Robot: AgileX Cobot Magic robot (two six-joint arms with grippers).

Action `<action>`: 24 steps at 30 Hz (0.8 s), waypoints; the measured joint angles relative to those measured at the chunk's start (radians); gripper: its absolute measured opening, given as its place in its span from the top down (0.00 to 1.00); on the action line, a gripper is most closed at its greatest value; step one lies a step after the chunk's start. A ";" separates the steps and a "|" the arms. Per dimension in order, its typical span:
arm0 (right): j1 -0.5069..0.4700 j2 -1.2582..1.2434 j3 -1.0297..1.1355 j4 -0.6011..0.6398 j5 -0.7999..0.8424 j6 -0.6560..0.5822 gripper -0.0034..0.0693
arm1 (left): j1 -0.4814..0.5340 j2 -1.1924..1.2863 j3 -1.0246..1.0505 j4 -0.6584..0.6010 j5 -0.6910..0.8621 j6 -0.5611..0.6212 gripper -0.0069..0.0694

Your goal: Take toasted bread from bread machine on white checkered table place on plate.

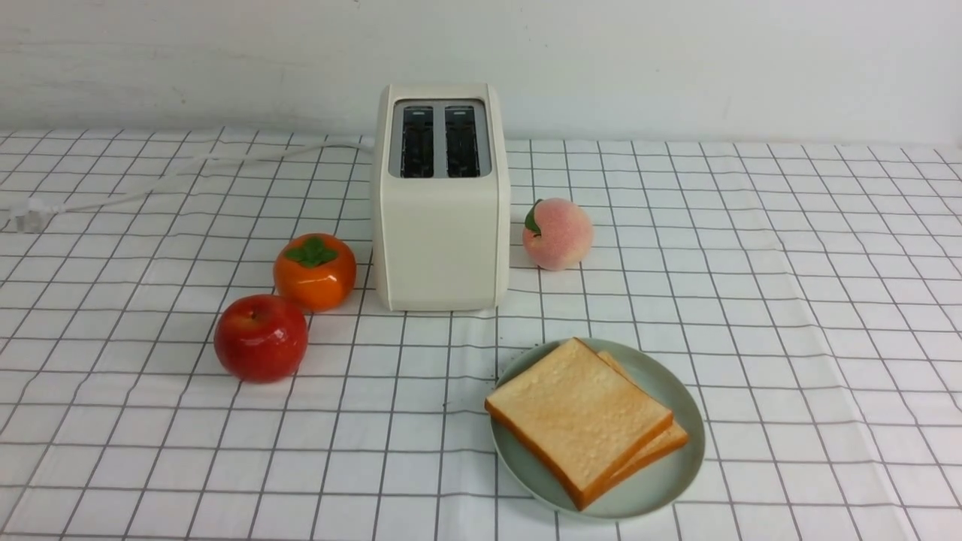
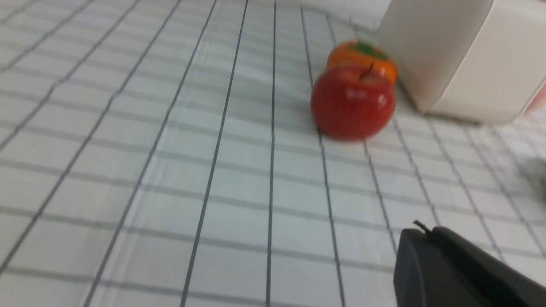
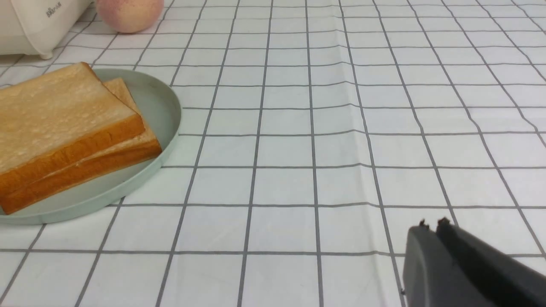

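both slices of toasted bread point(image 1: 579, 417) lie stacked on the plate point(image 1: 680, 473), toaster point(image 1: 440, 225) slots empty, so your clenched, empty right gripper point(image 3: 431, 226) beside the plate sits nearer than the clenched left gripper point(image 2: 422, 230).

A plain off-white wall point(image 1: 714, 60) closes the scene, well beyond both pincers, faintly scuffed toward the side of the left pincer point(image 2: 421, 228). It meets the far edge of the white checkered table point(image 1: 789, 300). The table's cloth spreads out ahead of the right pincer point(image 3: 431, 225), with soft creases running away just in front of it. The light is even and mild, leaving only faint shadows.
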 joint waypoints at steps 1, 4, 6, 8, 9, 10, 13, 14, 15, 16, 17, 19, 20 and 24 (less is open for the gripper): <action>0.000 0.000 0.000 0.000 0.000 0.000 0.91 | 0.000 0.000 0.000 -0.001 0.006 0.000 0.93; 0.000 0.000 0.000 0.000 0.000 0.000 0.91 | 0.000 0.000 0.001 -0.008 0.046 0.001 0.93; 0.000 0.000 0.000 0.001 0.000 0.000 0.90 | 0.000 0.000 0.001 -0.016 0.046 0.001 0.93; 0.000 0.000 0.000 0.001 0.000 0.000 0.90 | 0.000 0.000 0.001 -0.016 0.046 0.001 0.93; 0.000 0.000 0.000 0.001 0.000 0.000 0.90 | 0.000 0.000 0.001 -0.017 0.046 0.001 0.93; 0.000 0.000 0.000 0.001 0.000 0.000 0.90 | 0.000 0.000 0.001 -0.017 0.046 0.001 0.93; 0.000 0.000 0.000 0.001 0.000 0.000 0.89 | 0.000 0.000 0.001 -0.018 0.046 0.001 0.93; 0.000 0.000 0.000 0.001 0.000 0.000 0.89 | 0.000 0.000 0.001 -0.019 0.046 0.001 0.93; 0.000 0.000 0.000 0.001 0.000 0.000 0.89 | 0.000 0.000 0.001 -0.019 0.046 0.001 0.93; 0.000 0.000 0.000 0.001 0.000 0.000 0.89 | 0.000 0.000 0.001 -0.019 0.046 0.001 0.93; 0.000 0.000 0.000 0.001 0.000 0.000 0.88 | 0.000 0.000 0.001 -0.019 0.047 0.001 0.93; 0.000 0.000 0.000 0.001 0.000 0.000 0.88 | 0.000 0.000 0.001 -0.019 0.047 0.001 0.93; 0.000 0.000 0.000 0.001 0.000 0.000 0.88 | 0.000 0.000 0.001 -0.019 0.047 0.001 0.93; 0.000 0.000 0.000 0.001 0.000 0.000 0.88 | 0.000 0.000 0.001 -0.019 0.047 0.001 0.93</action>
